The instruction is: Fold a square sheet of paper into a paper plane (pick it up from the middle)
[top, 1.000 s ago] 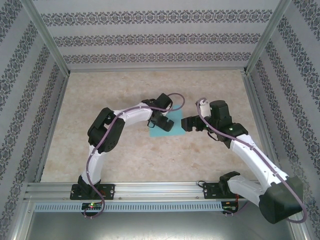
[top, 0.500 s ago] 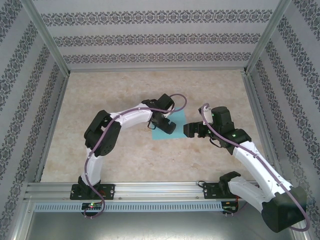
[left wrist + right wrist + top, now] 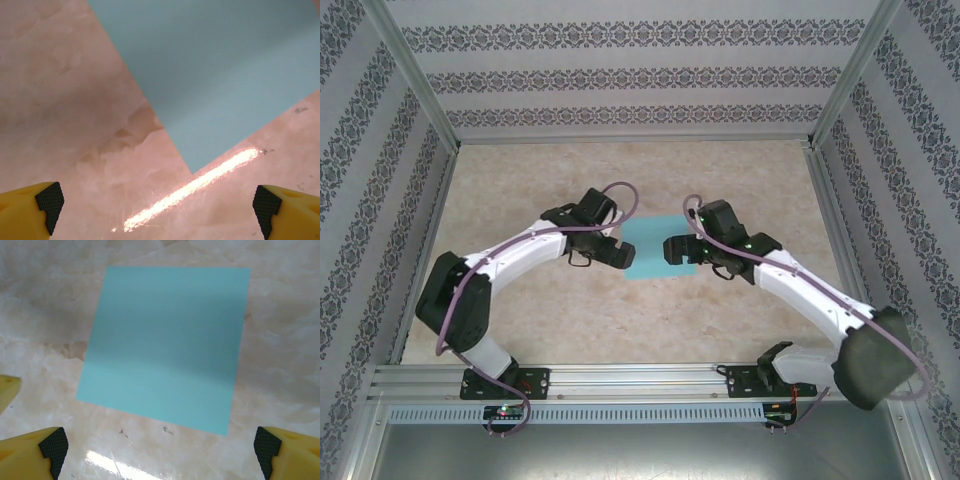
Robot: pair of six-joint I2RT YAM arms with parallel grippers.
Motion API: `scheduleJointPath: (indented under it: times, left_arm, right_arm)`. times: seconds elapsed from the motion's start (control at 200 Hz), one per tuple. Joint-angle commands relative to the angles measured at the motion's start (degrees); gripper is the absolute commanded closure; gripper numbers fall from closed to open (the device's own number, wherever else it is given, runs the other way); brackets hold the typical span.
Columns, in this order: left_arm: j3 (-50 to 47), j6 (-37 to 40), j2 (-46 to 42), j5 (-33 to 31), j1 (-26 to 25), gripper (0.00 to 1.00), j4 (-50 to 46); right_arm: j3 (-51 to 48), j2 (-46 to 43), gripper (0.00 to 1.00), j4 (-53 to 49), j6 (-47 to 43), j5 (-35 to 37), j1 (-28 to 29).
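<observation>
A glossy, marble-patterned beige table (image 3: 540,180) sits inside a booth of walls (image 3: 640,75) papered in bands of dark floral print and framed by aluminium rails (image 3: 620,378). Near the table's middle lies the square sheet of paper (image 3: 645,240), flat, teal-blue and unfolded, with crisp corners. The left gripper (image 3: 620,256) hovers at its left edge and the right gripper (image 3: 668,248) over its right part. Both have their jaws spread wide and hold nothing.

The main risk is probably the pickup itself. The sheet is thin and lies flush on a slick, hard surface, so fingers closing on it may slide it sideways rather than pinch it up. If only one side pushes, the paper could skate or turn out from between the arms. A pinch that does catch may buckle the middle and leave a stray crease, which would spoil later folds. With the two grippers so near each other across the sheet, they could also knock together.

The fingers are smooth yellow plastic tipped with black, cross-hatched pads (image 3: 50,200), probably rubbery for grip. The paper looks matte and plain, while the table throws back a bright streak of glare (image 3: 190,187).
</observation>
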Motion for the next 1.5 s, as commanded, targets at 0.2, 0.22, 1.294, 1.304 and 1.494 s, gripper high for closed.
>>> scheduleJointPath:
  times: [0.2,0.22,1.294,1.304,1.494]
  left_arm:
    - [-8.4,-4.3,-6.5,8.7,7.3,0.00,10.6]
    - [-8.5,-4.2,-6.6,8.5,7.6,0.00,10.6]
    - [-11.3,-5.7,-6.6,8.5,11.6,0.00,12.9]
    - [-11.2,-5.7,-6.6,8.5,11.6,0.00,12.9]
    - [-10.9,-5.8,-6.4,9.1,11.6,0.00,12.8]
  right_arm:
    - [10.6,15.4,0.03,-0.3,3.8,6.6,3.7]
    - [11.1,16.3,0.03,-0.4,4.2,6.7,3.7]
    - [27.9,44.7,0.10,-5.2,11.0,13.4,5.8]
    - [27.8,44.9,0.10,-5.2,11.0,13.4,5.8]
    - [28.3,47.1,0.11,-5.9,10.9,14.3,6.5]
